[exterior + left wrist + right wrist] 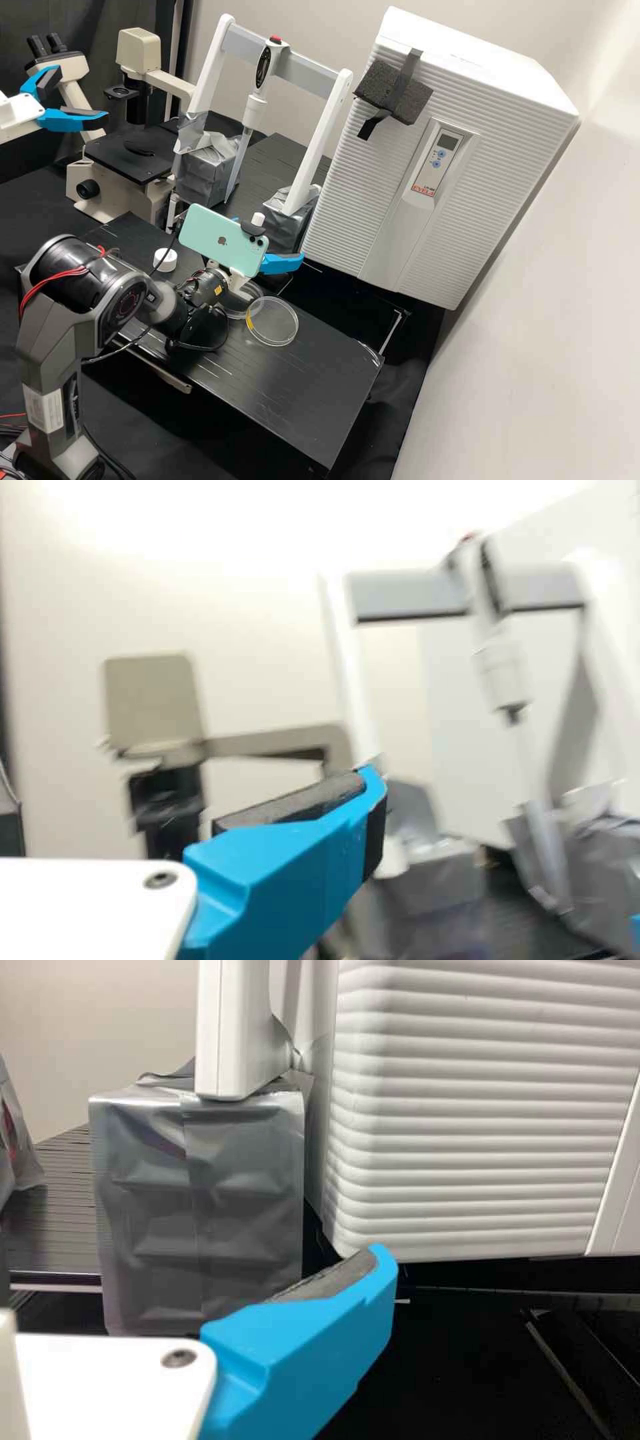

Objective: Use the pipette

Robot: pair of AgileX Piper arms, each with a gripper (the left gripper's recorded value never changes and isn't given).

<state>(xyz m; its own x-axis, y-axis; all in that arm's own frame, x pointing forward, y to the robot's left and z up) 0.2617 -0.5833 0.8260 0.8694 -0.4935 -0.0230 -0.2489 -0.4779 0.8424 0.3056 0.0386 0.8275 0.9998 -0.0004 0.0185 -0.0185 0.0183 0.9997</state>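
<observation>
In the high view we see the pipette [251, 110] hanging upright from the crossbar of a white stand [319, 143], tip down. It sits at about 11 o'clock from the scene's centre. Each stand leg is set in a grey taped block [205, 167].

The left gripper [82, 93] hangs in the air at 9 o'clock from the pipette and well apart from it, in front of the microscope [113, 163]. Its two blue fingers are spread apart with nothing between them. In the left wrist view we find the pipette [502, 670] beyond one raised finger.

The right gripper [285, 260] sits low over the black platform [293, 393], at about 5 o'clock from the pipette and just beside the nearer taped block [195, 1210]. In the right wrist view its finger's dark pad lies bare with nothing pressed against it, so we read this jaw as apart and holding nothing. A mint-green phone [223, 240] is mounted on this arm.

A clear Petri dish [272, 321] lies on the platform at 6 o'clock from the right gripper, and a small white cap [165, 259] rests at 9 o'clock from it. The large white ribbed appliance [433, 160] stands at 3 o'clock from the stand.
</observation>
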